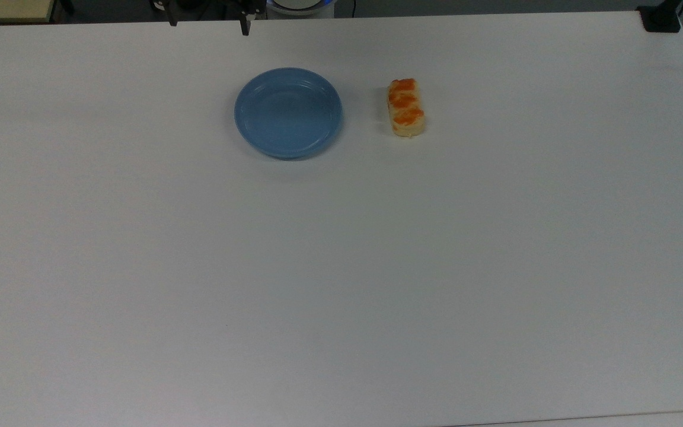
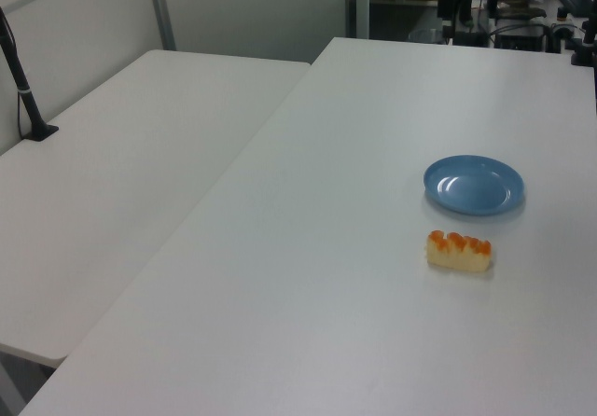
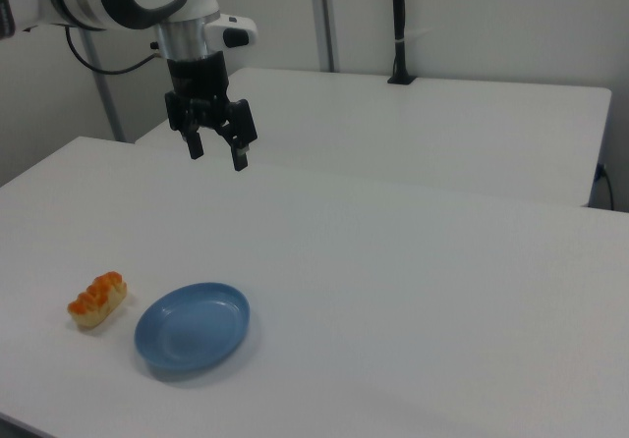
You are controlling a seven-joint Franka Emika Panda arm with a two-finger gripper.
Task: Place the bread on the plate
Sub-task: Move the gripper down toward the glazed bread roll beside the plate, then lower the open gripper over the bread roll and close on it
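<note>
End effector (image 3: 217, 152) with fingers spread, high above table, whole only in right view; bread (image 3: 97, 299) beside plate (image 3: 193, 340).

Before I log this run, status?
Claw open, high above table. Bread beside plate, untouched. Nothing between them.

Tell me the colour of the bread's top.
Orange patches on the pale-yellow bread; clearest in the top view.

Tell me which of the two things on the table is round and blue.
The plate: round, shallow, blue, empty. The bread beside it is oblong, pale yellow with orange patches.
</note>
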